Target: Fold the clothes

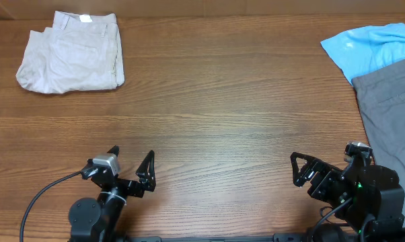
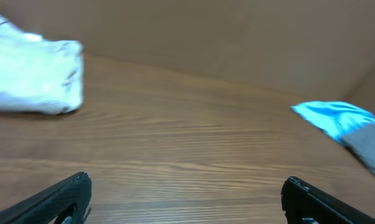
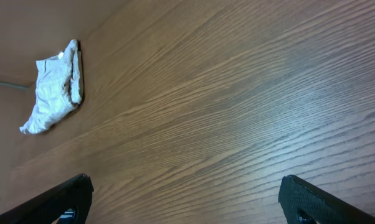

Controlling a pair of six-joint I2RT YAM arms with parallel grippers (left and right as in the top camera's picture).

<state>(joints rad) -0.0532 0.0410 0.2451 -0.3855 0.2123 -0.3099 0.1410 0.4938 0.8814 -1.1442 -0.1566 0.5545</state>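
Shorts [image 1: 71, 52] lie at the far left corner of the table [image 1: 223, 114], waistband toward the far edge, small white tag showing. They sit as a compact bundle and look doubled over at least once, with the left edge rumpled. Nothing touches them.

Left hand [image 1: 131, 156]: fingers spread wide, empty, at the near edge. Right hand [image 3: 185, 182]: likewise spread and empty, near edge on the right. Both are well apart from the shorts.

Risks, as I judge them:
- Shorts sit close to the table corner, so a dragging pull outward could slide them off.
- A pinch on the top layer only would peel the bundle open instead of tidying it.
- The right hand has a long reach across the table, so the fold may fall to the left hand alone and come out uneven.
- The wrong garment could be taken, since the grey trousers [image 1: 391, 107] lie just beside the right arm.

Surroundings: the blue shirt [image 1: 374, 47] is at the far right, partly under the trousers. A black cable [image 1: 41, 195] trails left of the left arm. Bare wood lies between the hands and the shorts, and nothing blocks the path.
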